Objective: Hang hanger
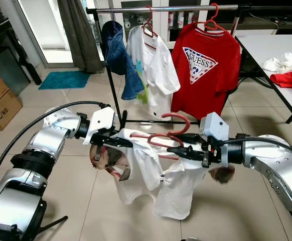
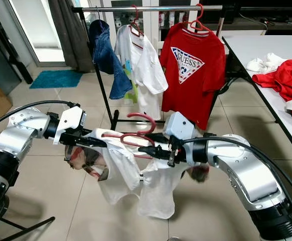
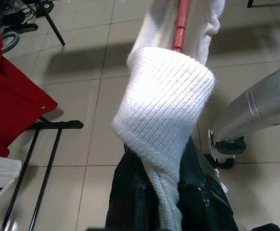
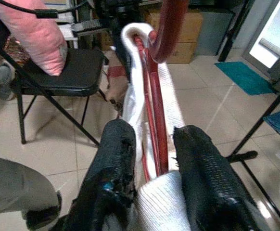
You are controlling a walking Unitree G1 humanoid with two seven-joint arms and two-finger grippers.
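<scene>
Landmark: clothes rail (image 1: 161,8), a bar across the far side of the tiled floor, carrying a denim garment (image 1: 120,55), a white shirt (image 1: 153,65) and a red shirt (image 1: 206,65)
Hanger: red hanger (image 1: 173,131) with a white T-shirt (image 1: 156,175) draped on it, held in the air well short of and below the clothes rail
Long axis: roughly parallel to the clothes rail, spanning both grippers; hook curling up at mid-span
Left gripper (image 1: 106,140): fingers (image 3: 130,192) clenched on the shirt's ribbed cloth over one hanger end
Right gripper (image 1: 178,149): fingers (image 4: 202,168) open around the hanger's red bars and cloth at the other end
Nearer arm: neither clearly; both about level before the rail
Coming move, judged: lift and carry forward so the hook clears the bar
Free span: seemingly between white and red shirts
Desk (image 1: 271,47): to the right of the rail, bearing loose clothes (image 1: 291,70)
</scene>
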